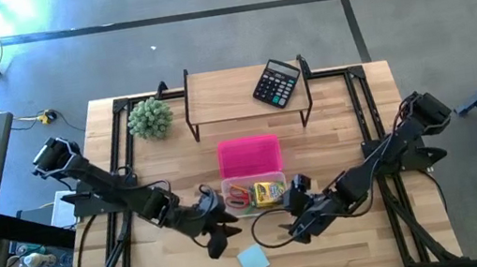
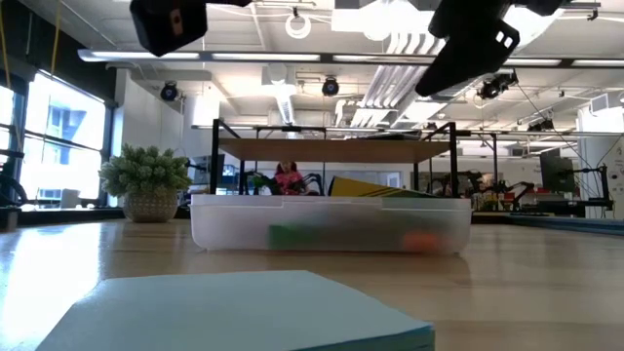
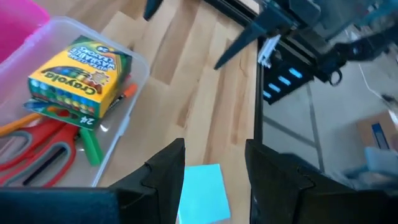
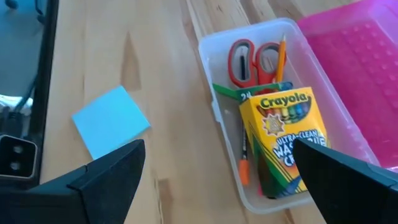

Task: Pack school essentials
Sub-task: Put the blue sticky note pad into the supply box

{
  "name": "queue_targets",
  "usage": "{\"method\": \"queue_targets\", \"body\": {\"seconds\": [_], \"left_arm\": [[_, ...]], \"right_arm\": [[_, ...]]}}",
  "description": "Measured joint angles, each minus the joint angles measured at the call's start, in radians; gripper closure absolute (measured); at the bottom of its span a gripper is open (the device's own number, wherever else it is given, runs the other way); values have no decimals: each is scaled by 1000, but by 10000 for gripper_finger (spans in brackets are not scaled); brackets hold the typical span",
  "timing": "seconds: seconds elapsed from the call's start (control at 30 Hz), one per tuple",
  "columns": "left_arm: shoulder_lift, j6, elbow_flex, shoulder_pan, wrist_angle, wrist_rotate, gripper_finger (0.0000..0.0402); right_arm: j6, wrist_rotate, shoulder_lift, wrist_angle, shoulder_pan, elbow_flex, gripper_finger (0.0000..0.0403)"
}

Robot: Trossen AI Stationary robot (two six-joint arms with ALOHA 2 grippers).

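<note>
A clear box stands mid-table. In it lie a yellow-green crayon box, red-handled scissors, an orange pencil and a green marker. A light-blue note pad lies flat on the table near the front edge. My left gripper hovers open to the left of the box, above the pad's left side, with nothing between its fingers. My right gripper hovers wide open to the right of the pad, in front of the box.
A pink lid lies just beyond the box. Farther back stands a wooden shelf riser with a black calculator on it. A green ball-shaped plant sits at the far left. Bare wood lies on both sides of the pad.
</note>
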Motion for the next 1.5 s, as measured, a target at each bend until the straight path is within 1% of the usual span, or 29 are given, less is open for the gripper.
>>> {"method": "queue_targets", "body": {"seconds": [0.07, 0.2, 0.3, 0.4, 0.6, 0.73, 0.87, 1.03, 1.13, 1.2, 1.33, 1.43, 1.5], "left_arm": [[0, 37, 0, 16, 1, 45, 244], [0, 108, 0, 37, 32, 98, 237], [0, 150, 0, 44, 87, 101, 229], [0, 154, 0, 44, 118, 101, 224], [0, 209, 0, 57, 127, 133, 210], [0, 254, 0, 57, 128, 107, 185], [0, 276, 0, 58, 129, 74, 150], [0, 347, 0, 57, 134, 78, 115], [0, 440, 0, 57, 136, 81, 110], [0, 524, 0, 57, 137, 81, 110], [0, 733, 0, 57, 144, 73, 111], [0, 868, 0, 57, 196, 40, 112], [0, 912, 0, 55, 240, 28, 112]], "right_arm": [[-2, 0, 0, -17, 0, 0, 6], [-6, 0, 0, -46, 0, 0, 6], [-7, -1, 0, -66, 0, 0, 6], [-8, -2, 0, -85, 0, 0, 6], [-10, -2, 0, -101, 0, 0, 6], [-34, -2, 0, -103, 0, 0, 6], [-34, -2, -6, -110, -3, -1, 6], [-13, -1, -24, -128, -12, -1, 6], [27, 11, -47, -146, -17, -1, 6], [53, 39, -63, -151, -19, -1, 6], [104, 84, -90, -159, -22, -1, 6], [132, 102, -96, -158, -24, -1, 6], [140, 114, -96, -159, -25, -1, 6]]}}
